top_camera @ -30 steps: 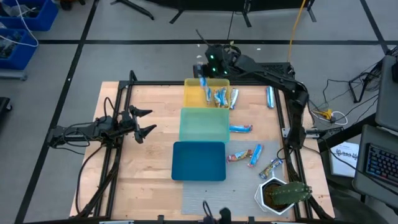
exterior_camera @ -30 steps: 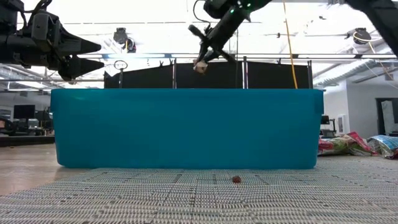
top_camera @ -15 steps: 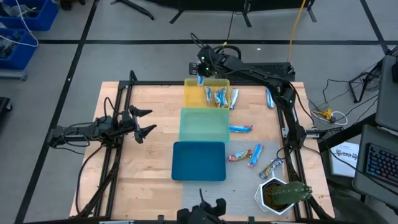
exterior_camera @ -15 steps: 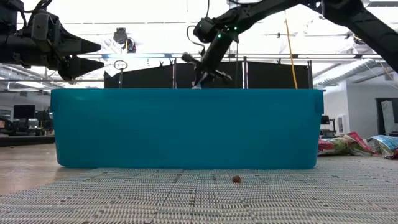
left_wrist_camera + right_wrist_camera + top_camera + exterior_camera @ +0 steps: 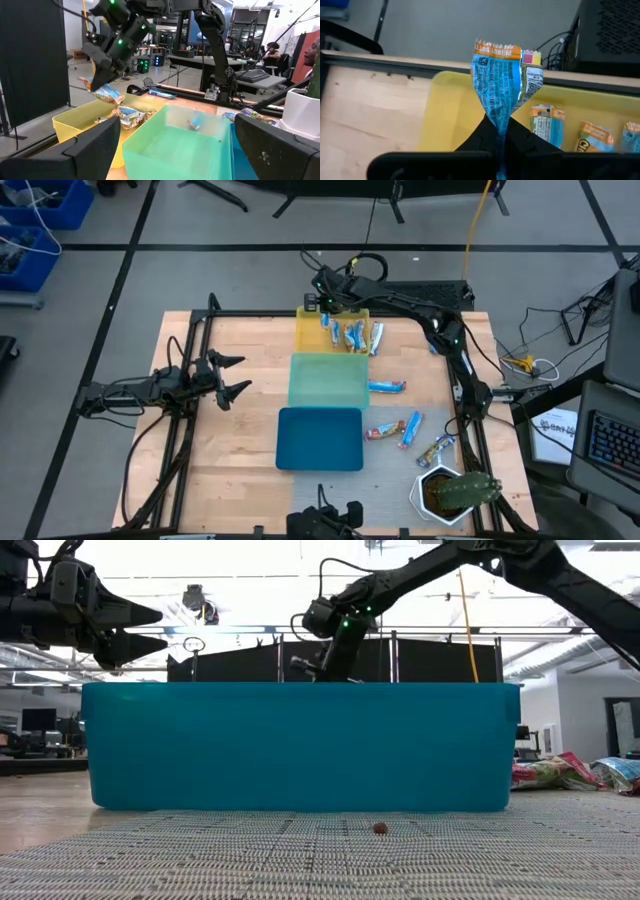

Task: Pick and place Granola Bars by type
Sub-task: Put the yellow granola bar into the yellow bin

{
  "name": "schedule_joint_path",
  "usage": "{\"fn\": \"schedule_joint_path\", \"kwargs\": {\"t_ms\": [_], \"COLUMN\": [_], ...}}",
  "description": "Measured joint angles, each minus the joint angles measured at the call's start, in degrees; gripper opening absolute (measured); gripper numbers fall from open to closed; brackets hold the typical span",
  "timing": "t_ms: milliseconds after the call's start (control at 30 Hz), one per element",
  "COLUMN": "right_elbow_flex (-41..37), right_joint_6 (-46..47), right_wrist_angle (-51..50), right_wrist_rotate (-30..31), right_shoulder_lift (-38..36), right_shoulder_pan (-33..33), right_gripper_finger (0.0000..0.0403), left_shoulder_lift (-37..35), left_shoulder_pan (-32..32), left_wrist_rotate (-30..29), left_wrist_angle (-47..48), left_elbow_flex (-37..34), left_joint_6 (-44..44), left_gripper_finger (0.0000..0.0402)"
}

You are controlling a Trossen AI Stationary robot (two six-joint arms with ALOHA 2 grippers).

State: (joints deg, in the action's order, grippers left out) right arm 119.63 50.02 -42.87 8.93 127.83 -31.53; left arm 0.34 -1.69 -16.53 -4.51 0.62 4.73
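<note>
The right gripper (image 5: 500, 131) hangs over the far left corner of the yellow tray (image 5: 308, 332), its dark jaws pressed together on the crimped end of a granola bar (image 5: 496, 82). The held bar is a slim, crinkled foil wrapper, blue with an orange strip along its top edge, and it stands up from the jaws, pinched and creased where they bite it. In the left wrist view the same bar (image 5: 105, 92) dangles from the jaws just above the tray's thin glossy plastic wall.

Just beside the jaws, inside the tray, lie several more shiny bars (image 5: 354, 335) in a loose row; their exact number is hard to tell. On the near side of the yellow tray sit a translucent green tray (image 5: 327, 380) and then a matte blue tray (image 5: 320, 438), all rectangular with rounded corners. Further bars lie well away from the jaws on the pale wooden worktop (image 5: 250, 370): one by the green tray (image 5: 387, 387), three near the blue tray (image 5: 410, 432), and one (image 5: 434, 335) by the right arm.

The left gripper (image 5: 232, 376) waits off to the left of the trays, its jaws spread and empty.
</note>
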Motion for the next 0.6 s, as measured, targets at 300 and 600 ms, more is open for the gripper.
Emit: {"fn": "schedule_joint_path", "kwargs": {"t_ms": [300, 600], "right_elbow_flex": [0.00, -1.98], "right_joint_6": [0.69, 1.87], "right_wrist_angle": [-1.11, -1.60], "right_wrist_rotate": [-3.15, -3.16], "right_shoulder_lift": [3.23, 4.33], "right_shoulder_pan": [0.53, 1.05], "right_gripper_finger": [0.0000, 0.0000], "left_shoulder_lift": [0.00, 0.02], "left_shoulder_pan": [0.02, 0.02], "left_wrist_rotate": [0.00, 0.00], "left_wrist_angle": [-0.02, 0.00], "left_elbow_flex": [0.02, 0.01], "left_joint_6": [0.02, 0.01], "left_gripper_finger": [0.0392, 0.0392]}}
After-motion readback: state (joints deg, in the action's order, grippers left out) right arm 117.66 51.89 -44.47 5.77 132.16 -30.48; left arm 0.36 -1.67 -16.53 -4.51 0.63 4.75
